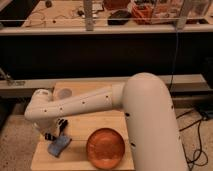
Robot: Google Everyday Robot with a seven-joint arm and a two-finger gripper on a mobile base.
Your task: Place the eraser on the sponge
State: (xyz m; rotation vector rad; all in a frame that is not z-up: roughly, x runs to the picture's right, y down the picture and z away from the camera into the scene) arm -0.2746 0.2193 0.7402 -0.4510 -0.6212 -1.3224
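The sponge (59, 146), a small flat blue-grey pad, lies on the wooden table (80, 127) near its front left corner. My gripper (56, 130) hangs above the sponge, at the end of the white arm (85, 102) that reaches in from the right. I cannot tell whether the gripper's dark parts touch the sponge. I cannot make out the eraser; it may be hidden at the gripper.
A round shiny copper-orange bowl (105, 147) sits on the table right of the sponge, near the front edge. A pale round object (64, 93) rests at the table's back left. Cluttered shelves run behind, and cables (197, 135) lie on the floor at right.
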